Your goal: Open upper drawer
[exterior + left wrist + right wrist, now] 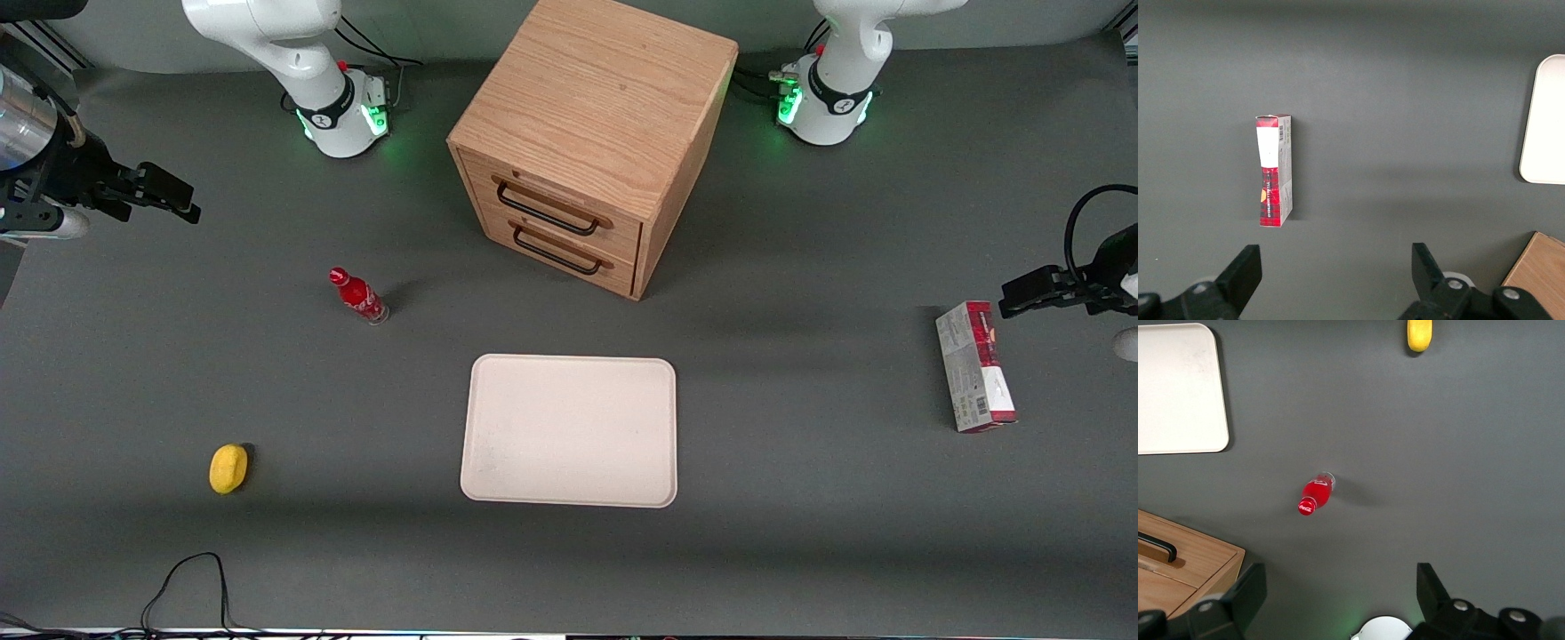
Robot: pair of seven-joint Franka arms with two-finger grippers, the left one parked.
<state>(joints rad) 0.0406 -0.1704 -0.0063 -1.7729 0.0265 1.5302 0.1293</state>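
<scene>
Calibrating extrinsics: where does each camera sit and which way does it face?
Front view: high, angled down at the grey table, oak cabinet's upper drawer shut; both arm bases show, the right arm's hand open near the working arm's end.
Right wrist view: looks down past its hand onto the red bottle.
Left wrist view: looks down on the red-and-white carton.
Front and right wrist views share the bottle.
</scene>
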